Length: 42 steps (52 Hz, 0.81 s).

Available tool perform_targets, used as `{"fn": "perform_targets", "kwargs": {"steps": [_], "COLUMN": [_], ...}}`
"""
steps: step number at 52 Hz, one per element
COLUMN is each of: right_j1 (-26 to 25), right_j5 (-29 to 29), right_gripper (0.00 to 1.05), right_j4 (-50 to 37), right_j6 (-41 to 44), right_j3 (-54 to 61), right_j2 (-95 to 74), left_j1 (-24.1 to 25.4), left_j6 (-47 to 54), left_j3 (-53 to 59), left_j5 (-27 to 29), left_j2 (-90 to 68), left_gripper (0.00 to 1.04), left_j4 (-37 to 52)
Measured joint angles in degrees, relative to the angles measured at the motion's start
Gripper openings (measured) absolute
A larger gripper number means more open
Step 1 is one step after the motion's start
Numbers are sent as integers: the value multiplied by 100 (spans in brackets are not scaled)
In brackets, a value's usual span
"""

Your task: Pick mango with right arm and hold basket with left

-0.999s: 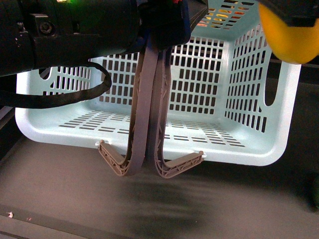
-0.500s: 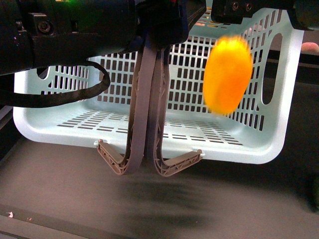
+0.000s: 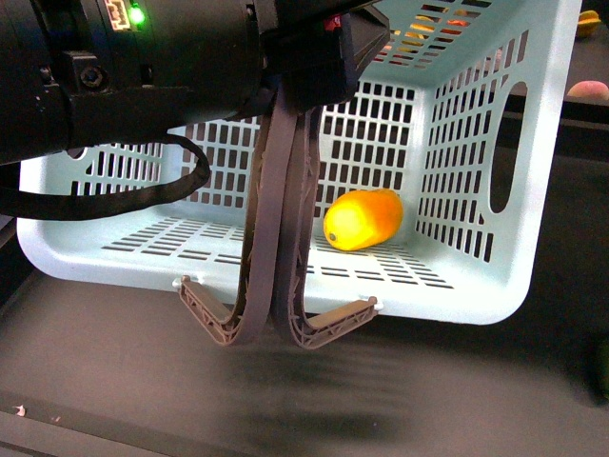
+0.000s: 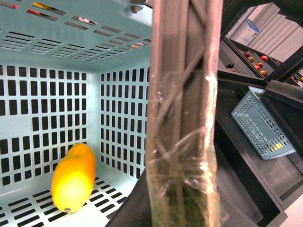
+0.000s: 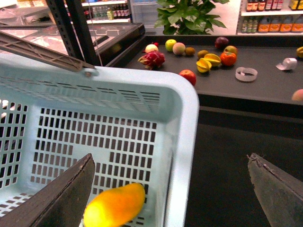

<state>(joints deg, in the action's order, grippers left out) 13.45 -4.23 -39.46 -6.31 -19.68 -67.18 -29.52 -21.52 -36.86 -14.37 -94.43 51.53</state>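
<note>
Mango (image 3: 363, 219) lies on its side on the slotted floor of the basket (image 3: 476, 300), close to the far right corner, with no gripper touching it. Left gripper (image 3: 303, 90) is clamped on both handles (image 3: 276, 190), which are pressed together and, in the left wrist view, wrapped in clear tape. Right gripper (image 5: 170, 158) hangs above a corner of the basket's rim, its fingers (image 5: 71, 189) spread wide and empty. Beyond it, loose fruit (image 5: 228, 57) sits scattered on a dark counter (image 5: 267, 87).
</note>
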Motion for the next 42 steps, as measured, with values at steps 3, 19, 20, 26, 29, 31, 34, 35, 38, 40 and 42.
{"fn": "perform_targets", "kwargs": {"steps": [3, 19, 20, 26, 29, 31, 34, 35, 38, 40, 42], "right_j1": [-170, -529, -525, -505, -505, -505, -505, -505, -546, -601, -662], "right_j5": [20, -444, -459, -487, -492, -492, -492, -490, -365, -289, -219], "right_gripper": [97, 97, 97, 97, 97, 97, 97, 97, 87, 78, 70], "right_j4": [295, 2387, 2448, 2573, 2575, 2577, 2577, 2566, 1834, 1460, 1436], "right_j6": [-31, -321, -326, -363, -365, -365, -365, -354, -35, 221, 369], "right_j3": [236, 1012, 1027, 1075, 1075, 1075, 1075, 1078, 1327, 1495, 1556], "right_j2": [498, 3191, 3254, 3495, 3486, 3484, 3491, 3491, 3501, 3585, 3716], "left_j1": [0, -2, -2, -2, -2, -2, 0, 0, 0, -2, 0], "left_j6": [-7, -9, -11, -11, -4, -7, -11, -13, -11, -4, -4], "left_j3": [0, 0, 0, 0, 0, 0, 0, 0, 0, 0, 0], "left_j5": [-4, -20, -20, -17, -17, -17, -17, -17, -17, -20, -17], "left_j2": [0, 0, 0, 0, 0, 0, 0, 0, 0, 0, 0], "left_gripper": [9, 9, 9, 9, 9, 9, 9, 9, 9, 9, 9], "left_j4": [0, 0, 0, 0, 0, 0, 0, 0, 0, 0, 0]}}
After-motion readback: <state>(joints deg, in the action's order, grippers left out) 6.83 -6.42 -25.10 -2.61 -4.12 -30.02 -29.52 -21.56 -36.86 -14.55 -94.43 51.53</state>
